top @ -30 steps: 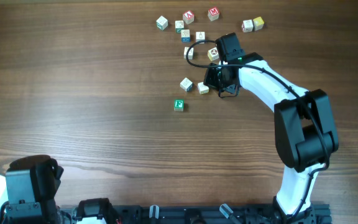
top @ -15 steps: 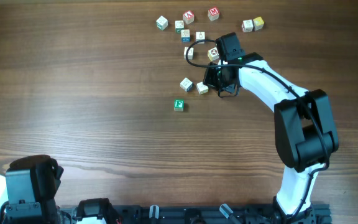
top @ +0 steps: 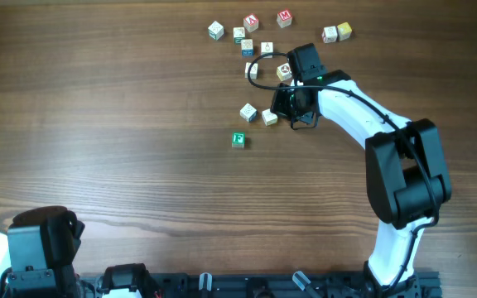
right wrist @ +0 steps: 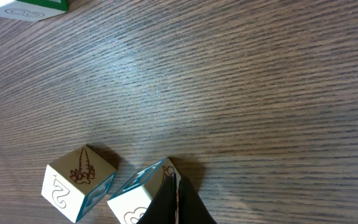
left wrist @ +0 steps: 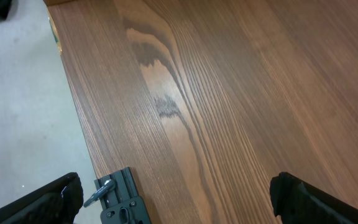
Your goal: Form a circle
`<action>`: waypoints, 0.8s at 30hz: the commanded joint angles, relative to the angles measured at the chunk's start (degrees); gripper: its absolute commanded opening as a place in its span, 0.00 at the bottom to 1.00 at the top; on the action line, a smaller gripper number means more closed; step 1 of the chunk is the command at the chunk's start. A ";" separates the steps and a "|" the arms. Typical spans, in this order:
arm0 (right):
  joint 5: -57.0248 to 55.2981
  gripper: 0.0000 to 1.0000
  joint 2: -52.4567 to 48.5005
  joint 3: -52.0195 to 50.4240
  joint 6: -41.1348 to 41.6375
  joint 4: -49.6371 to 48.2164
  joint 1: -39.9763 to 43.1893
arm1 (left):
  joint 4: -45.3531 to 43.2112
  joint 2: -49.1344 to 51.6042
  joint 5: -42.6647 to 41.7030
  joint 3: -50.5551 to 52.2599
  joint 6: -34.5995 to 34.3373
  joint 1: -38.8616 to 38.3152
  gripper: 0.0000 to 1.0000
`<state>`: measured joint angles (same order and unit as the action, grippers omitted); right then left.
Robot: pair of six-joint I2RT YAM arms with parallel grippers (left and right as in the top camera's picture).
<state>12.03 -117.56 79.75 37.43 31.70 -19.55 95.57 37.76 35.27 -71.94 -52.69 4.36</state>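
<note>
The right end effector (right wrist: 174, 191) was closed, its tip touching a pale cube (right wrist: 138, 191) of the circle (top: 249, 112); a second pale cube (right wrist: 79, 183) sat just beyond. The left end effector (left wrist: 179, 200) stood open.

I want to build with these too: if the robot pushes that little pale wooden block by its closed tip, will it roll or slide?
Probably slide, not roll: the small pale wooden cube sits flat on the brown wooden table. It looks stiff and likely light. With the shut right end effector near one corner, it may twist.

Robot lab: white arm (top: 354, 108) mounted at wood-grain table (top: 98, 124).
</note>
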 commanded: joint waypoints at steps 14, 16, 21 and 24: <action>2.32 0.04 -1.31 0.42 0.24 -0.79 0.46 | -0.13 -0.11 0.15 0.04 -0.70 0.42 1.00; 2.27 0.04 -1.31 0.46 0.22 -0.76 0.52 | -0.13 -0.11 0.15 0.04 -0.70 0.42 1.00; 0.00 0.04 -1.27 0.96 0.83 1.77 1.79 | -0.13 -0.11 0.15 0.04 -0.70 0.42 1.00; -0.35 0.04 -1.27 1.05 1.77 3.52 2.64 | -0.11 -0.11 0.17 0.04 -0.70 0.42 1.00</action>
<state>13.06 -117.56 79.75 37.89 34.33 -18.09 95.57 37.76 35.27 -71.94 -52.69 4.36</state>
